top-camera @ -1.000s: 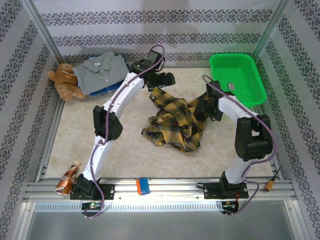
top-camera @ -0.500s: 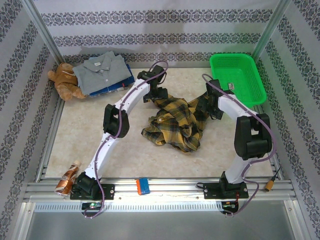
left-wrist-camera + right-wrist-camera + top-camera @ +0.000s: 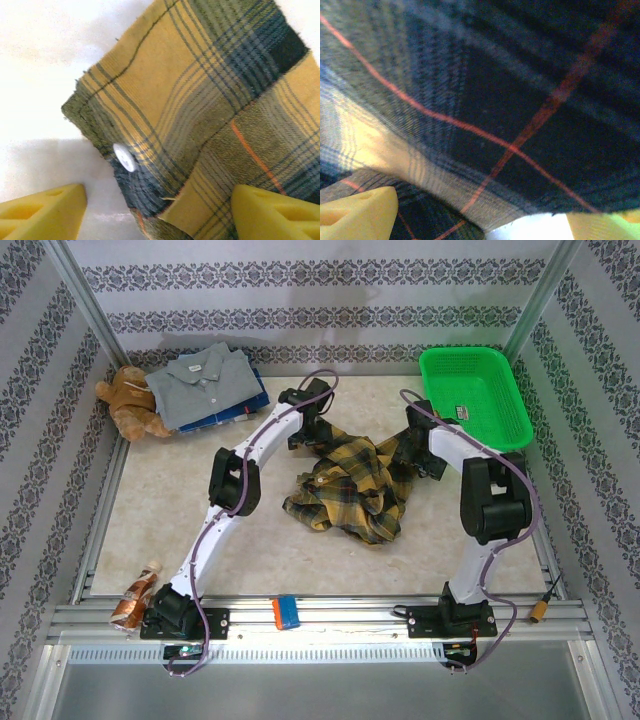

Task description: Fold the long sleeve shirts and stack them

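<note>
Plainly, the left gripper (image 3: pixel 159 214) stands wide, its yellow fingertips (image 3: pixel 42 210) either side of a cuff (image 3: pixel 150 125) of the mustard and dark plaid flannel shirt (image 3: pixel 355 485). The cuff lies flat on the pale counter (image 3: pixel 200 490), and its white button (image 3: pixel 123 157) shows between the fingertips. This looks like a lineup for a pinch on a sleeve end, a sensible hold for drawing the crumpled garment out flat before any fold.

The right gripper (image 3: pixel 480 222) is also spread wide and pressed in close to the same shirt's right side. Dark weave crossed by thin red lines sits right against its camera. I see no cloth pinched between those fingertips. It seems placed to take the opposite edge, so the two arms can stretch the flannel between them.

From above, the flannel lies bunched at the middle of the counter, between the two arms. At the far left corner, the grey shirt (image 3: pixel 205 380) rests folded on top of the blue shirt (image 3: pixel 225 418), just beside a brown teddy bear (image 3: pixel 130 405). That pile is probably the stack the flannel should join. A green basket (image 3: pixel 480 380) sits at the far right.

The flannel's collar and its other sleeve are lost in the folds. The blue shirt shows as a mere edge under the grey one. From overhead, both grippers' fingertips are too small to judge.
</note>
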Action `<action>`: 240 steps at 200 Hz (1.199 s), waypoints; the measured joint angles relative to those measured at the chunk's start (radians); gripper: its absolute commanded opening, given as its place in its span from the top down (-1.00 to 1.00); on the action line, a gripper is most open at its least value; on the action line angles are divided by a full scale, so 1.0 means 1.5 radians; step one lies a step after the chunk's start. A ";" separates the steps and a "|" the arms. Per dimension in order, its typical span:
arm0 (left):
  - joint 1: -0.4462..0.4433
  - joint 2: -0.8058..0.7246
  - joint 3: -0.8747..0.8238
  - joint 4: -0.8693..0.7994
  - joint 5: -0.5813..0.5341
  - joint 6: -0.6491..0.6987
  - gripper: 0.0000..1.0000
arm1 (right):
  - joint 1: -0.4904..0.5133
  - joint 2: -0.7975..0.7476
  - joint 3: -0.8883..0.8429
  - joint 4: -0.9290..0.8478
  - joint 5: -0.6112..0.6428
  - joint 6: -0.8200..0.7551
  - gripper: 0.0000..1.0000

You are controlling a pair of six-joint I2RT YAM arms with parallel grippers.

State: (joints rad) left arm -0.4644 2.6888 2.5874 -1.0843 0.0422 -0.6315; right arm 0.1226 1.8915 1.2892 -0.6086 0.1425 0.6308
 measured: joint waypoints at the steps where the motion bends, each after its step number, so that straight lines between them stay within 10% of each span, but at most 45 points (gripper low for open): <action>1: 0.000 0.000 0.000 0.000 -0.001 0.000 -0.33 | 0.000 0.001 0.001 0.000 0.000 0.000 -0.71; 38: 0.002 0.003 0.000 0.001 -0.015 -0.005 0.27 | 0.017 0.029 0.024 0.000 0.036 0.018 -0.47; 73: 0.011 0.006 0.001 -0.003 -0.016 -0.004 1.00 | 0.030 0.048 0.040 0.003 0.069 0.035 0.19; 127: 0.027 -0.042 -0.068 0.045 0.017 0.020 1.00 | 0.037 0.057 0.051 0.003 0.102 0.048 1.00; 240: 0.134 -0.490 -0.172 0.308 0.075 0.093 1.00 | 0.037 -0.115 0.180 0.034 0.104 0.051 1.00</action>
State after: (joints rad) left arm -0.2634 1.9533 2.3291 -0.6216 0.1547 -0.4927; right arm 0.1776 1.7195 1.5585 -0.5575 0.2981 0.7074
